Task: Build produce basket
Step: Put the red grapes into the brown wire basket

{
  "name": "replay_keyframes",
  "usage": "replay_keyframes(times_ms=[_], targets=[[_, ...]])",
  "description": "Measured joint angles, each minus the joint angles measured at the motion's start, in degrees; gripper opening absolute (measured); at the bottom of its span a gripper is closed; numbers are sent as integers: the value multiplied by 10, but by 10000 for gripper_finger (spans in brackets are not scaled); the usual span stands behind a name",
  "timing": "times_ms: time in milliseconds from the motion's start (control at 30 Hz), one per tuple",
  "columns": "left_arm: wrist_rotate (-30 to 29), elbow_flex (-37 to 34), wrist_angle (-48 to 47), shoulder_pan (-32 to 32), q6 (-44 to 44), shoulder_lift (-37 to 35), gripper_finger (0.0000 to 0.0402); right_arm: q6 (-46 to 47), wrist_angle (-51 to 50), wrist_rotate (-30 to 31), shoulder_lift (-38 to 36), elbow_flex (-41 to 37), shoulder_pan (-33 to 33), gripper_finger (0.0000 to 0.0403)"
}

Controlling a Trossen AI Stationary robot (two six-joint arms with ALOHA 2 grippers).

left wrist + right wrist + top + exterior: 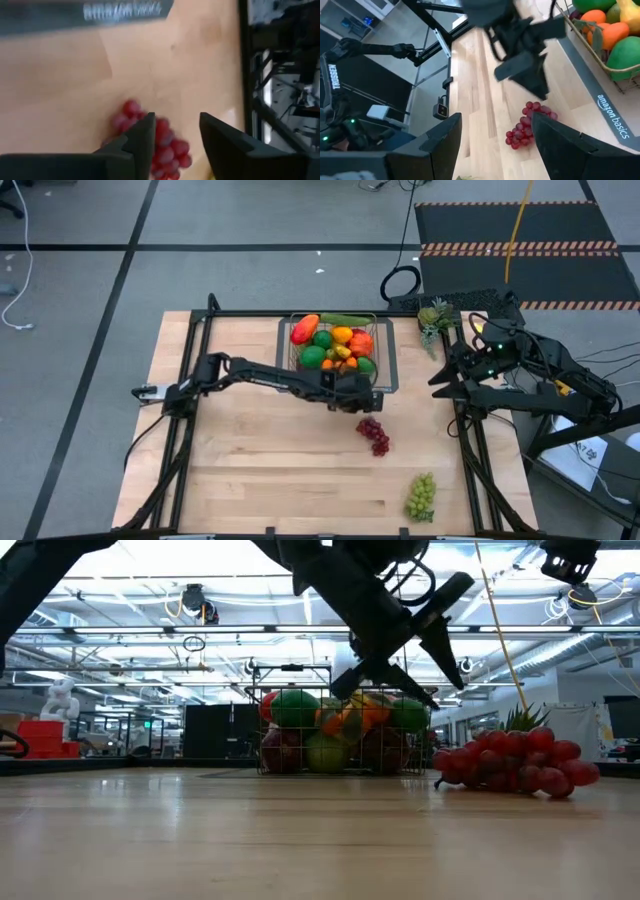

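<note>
Your left tool (362, 406) hangs part-open and empty over the red grapes (374, 435); a loose bunch can roll or slip from those narrow fingers.

Robotics lab: taped grey floor (90, 270), hazard-striped mat (520, 225), framed wooden workbench (260, 470).

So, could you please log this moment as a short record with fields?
basket: wire basket at the table's far side, heaped with produce
on table: red grapes near the basket; green grapes nearer the front edge
left tool: left tool open, above the red grapes, empty
right tool: right tool open, waiting at the table's right edge
extra: spiky green piece right of the basket
</note>
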Motion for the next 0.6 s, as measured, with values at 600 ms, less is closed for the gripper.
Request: replay_keyframes(times_ms=[600], targets=[[-48, 0, -87, -53, -139, 11, 258, -36, 0, 0, 0, 0, 0, 233]])
